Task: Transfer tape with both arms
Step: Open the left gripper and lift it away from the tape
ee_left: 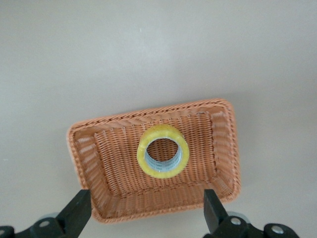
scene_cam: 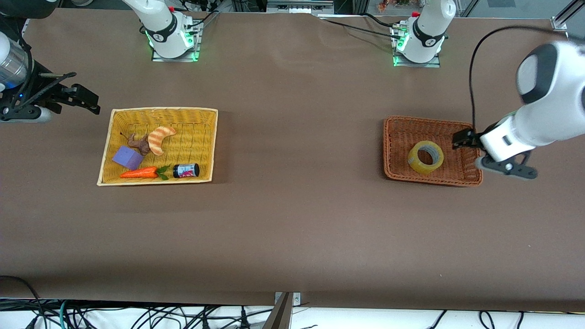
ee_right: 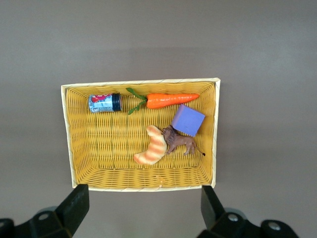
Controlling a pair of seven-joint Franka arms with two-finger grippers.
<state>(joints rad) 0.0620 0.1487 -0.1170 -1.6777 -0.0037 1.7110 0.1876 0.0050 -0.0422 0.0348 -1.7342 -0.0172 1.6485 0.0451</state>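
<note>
The tape [scene_cam: 426,157], a yellowish ring with a grey core, lies in the brown wicker basket [scene_cam: 402,137] toward the left arm's end of the table. My left gripper [scene_cam: 462,139] is open and empty, up over the basket's edge at that end. In the left wrist view the tape [ee_left: 163,151] sits in the middle of the basket [ee_left: 119,198], apart from my gripper [ee_left: 146,213]. My right gripper [scene_cam: 89,101] is open and empty, up beside the yellow basket [scene_cam: 164,109] at the right arm's end. It also shows in the right wrist view [ee_right: 143,208].
The yellow basket [ee_right: 109,144] holds a black-capped jar [scene_cam: 186,170], a carrot [scene_cam: 139,173], a purple block [scene_cam: 127,157], a toy croissant [scene_cam: 160,138] and a brown toy animal [scene_cam: 139,143]. Brown table between the two baskets.
</note>
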